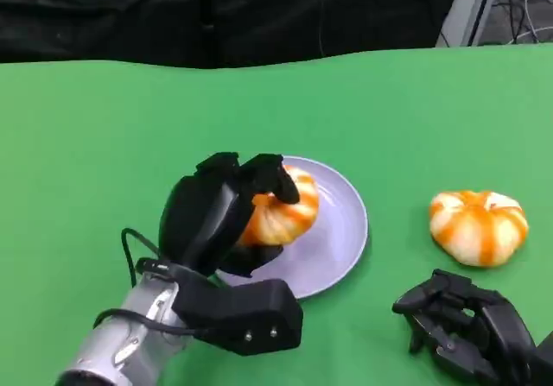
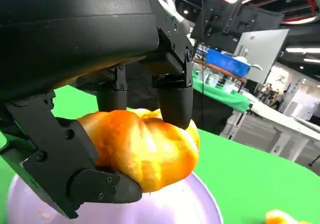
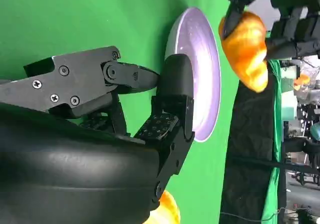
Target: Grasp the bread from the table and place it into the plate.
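Green table point(image 1: 104, 127) stretching right across in front of you, dark drape behind it, and the left wrist view catches a busy lab beyond the table's edge. On that cloth sits the lilac plate point(image 1: 346, 230), and right over it, here we go, your left hand point(image 1: 216, 209) has the bread point(image 1: 281, 213) clamped between its fingers point(image 2: 175, 101) above and the thumb underneath. The right wrist view shows that bun hanging clear of the plate's face, not resting on it. A second bread roll point(image 1: 478, 224) lies on the cloth well off to the right of the plate, untouched, and your right hand point(image 1: 467, 325) sits low near it, fingers curled in, nothing held. Now the risk, as I read it: the bun hangs toward the plate's near-left side, so let go from this height and it could bounce or roll over the rim onto the cloth; the soft crust could also cling to the fingers as they part. Lower first, I'd say. What you can't judge from here: the left hand hides the plate's near-left rim in the head view, and the second roll is only a sliver in either wrist view.
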You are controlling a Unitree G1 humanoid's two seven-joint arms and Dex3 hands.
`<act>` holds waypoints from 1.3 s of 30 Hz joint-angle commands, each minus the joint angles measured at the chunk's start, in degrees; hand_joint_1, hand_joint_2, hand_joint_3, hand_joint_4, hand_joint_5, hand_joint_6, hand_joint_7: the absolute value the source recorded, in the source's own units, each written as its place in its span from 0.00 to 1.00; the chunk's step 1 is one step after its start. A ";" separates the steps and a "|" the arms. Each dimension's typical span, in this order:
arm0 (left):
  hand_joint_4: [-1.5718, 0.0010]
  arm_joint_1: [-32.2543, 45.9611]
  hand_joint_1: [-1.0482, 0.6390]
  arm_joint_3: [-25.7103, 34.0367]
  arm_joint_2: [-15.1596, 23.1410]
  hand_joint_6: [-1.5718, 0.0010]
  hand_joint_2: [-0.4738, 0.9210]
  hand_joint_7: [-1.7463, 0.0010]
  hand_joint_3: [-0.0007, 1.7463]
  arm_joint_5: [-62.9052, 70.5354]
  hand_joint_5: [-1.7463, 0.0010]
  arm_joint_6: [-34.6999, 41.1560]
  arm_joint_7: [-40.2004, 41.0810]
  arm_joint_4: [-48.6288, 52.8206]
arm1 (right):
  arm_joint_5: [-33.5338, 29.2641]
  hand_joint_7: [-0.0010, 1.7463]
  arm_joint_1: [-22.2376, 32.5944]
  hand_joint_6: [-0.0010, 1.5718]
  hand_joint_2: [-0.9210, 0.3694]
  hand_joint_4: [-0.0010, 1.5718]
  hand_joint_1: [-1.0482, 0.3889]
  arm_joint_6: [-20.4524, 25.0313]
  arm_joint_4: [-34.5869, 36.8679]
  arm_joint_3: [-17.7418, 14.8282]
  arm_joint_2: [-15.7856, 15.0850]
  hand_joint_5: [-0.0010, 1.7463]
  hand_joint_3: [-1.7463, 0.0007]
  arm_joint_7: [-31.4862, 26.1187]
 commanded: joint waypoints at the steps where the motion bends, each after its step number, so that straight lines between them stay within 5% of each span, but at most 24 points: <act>1: 0.52 -1.70 0.58 -0.55 0.47 0.56 0.78 0.10 0.42 0.15 0.00 -0.17 0.76 1.85 | 0.45 0.56 0.74 0.53 0.00 0.45 0.56 0.08 -0.05 -0.33 -0.38 0.95 0.74 -0.01; 8: 0.52 -2.98 0.58 -1.46 0.06 0.57 0.78 0.09 0.41 -0.25 0.00 0.92 -1.13 2.55 | 0.65 0.56 0.86 0.53 0.00 0.45 0.57 0.39 -0.32 -0.39 -0.43 0.95 0.73 0.21; 13: 0.54 -4.92 0.56 -2.41 -0.62 0.59 0.91 0.08 0.24 -0.97 0.00 2.04 -5.01 3.56 | 1.37 0.56 0.82 0.53 0.00 0.45 0.57 0.92 -0.26 -0.57 -0.34 0.96 0.74 1.04; 24: 0.54 -7.11 0.56 -3.73 -1.31 0.58 0.92 0.10 0.20 -1.05 0.00 1.45 -6.41 7.10 | 0.98 0.57 1.14 0.52 0.00 0.45 0.58 1.47 -1.17 -0.33 -0.20 0.96 0.73 0.25; 31: 0.58 -10.79 0.58 -4.84 -1.97 0.49 0.99 0.35 0.05 -2.43 0.07 -4.00 -7.71 15.89 | 0.16 0.57 1.28 0.53 0.00 0.45 0.56 0.48 -1.04 -0.03 -0.13 0.97 0.74 -0.87; 39: 0.59 -12.16 0.58 -5.02 -2.22 0.51 1.00 0.36 0.06 -3.13 0.11 -6.01 -7.78 19.81 | 0.15 0.57 1.36 0.53 0.00 0.45 0.56 0.61 -1.28 0.34 -0.33 0.96 0.74 -1.08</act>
